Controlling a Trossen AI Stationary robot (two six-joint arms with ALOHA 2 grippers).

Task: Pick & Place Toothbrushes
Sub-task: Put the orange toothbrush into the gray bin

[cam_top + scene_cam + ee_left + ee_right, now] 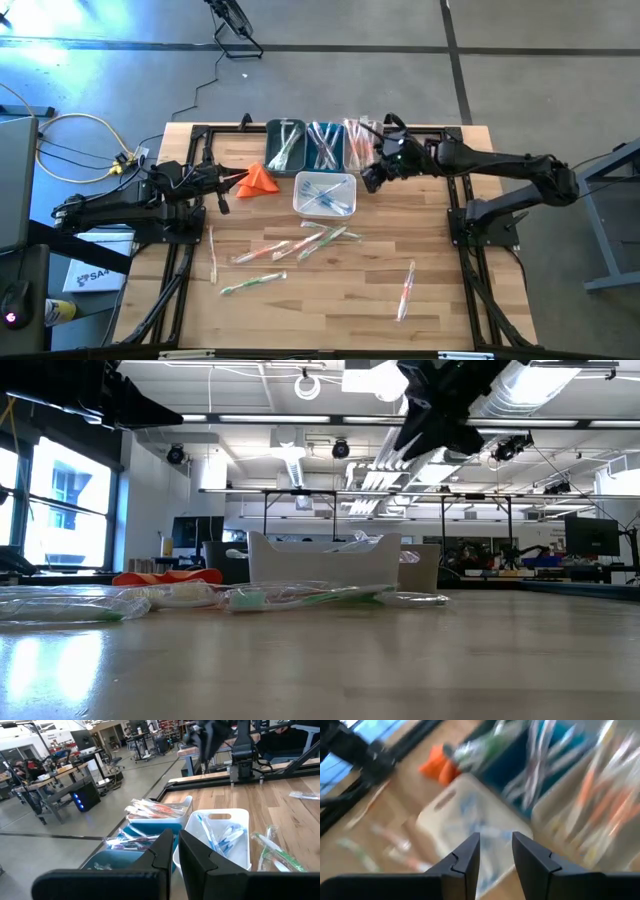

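Note:
Several wrapped toothbrushes [300,245] lie flat and loose on the wooden table; one lies apart at the near right [406,290]. More fill three bins at the far edge [323,145] and a white bin [325,193] in front of them. My right gripper [372,178] hangs open above the white bin's far right corner, tilted down, and nothing shows between its fingers [496,845]. My left gripper [225,180] waits shut at the far left, level, beside the orange cloth [260,178].
The bins stand in a row: green [286,145], blue, and a pale one with orange-pink brushes [357,143]. In the left wrist view they show past my shut fingers [176,852]. Bare wood lies at the near middle and right [330,310].

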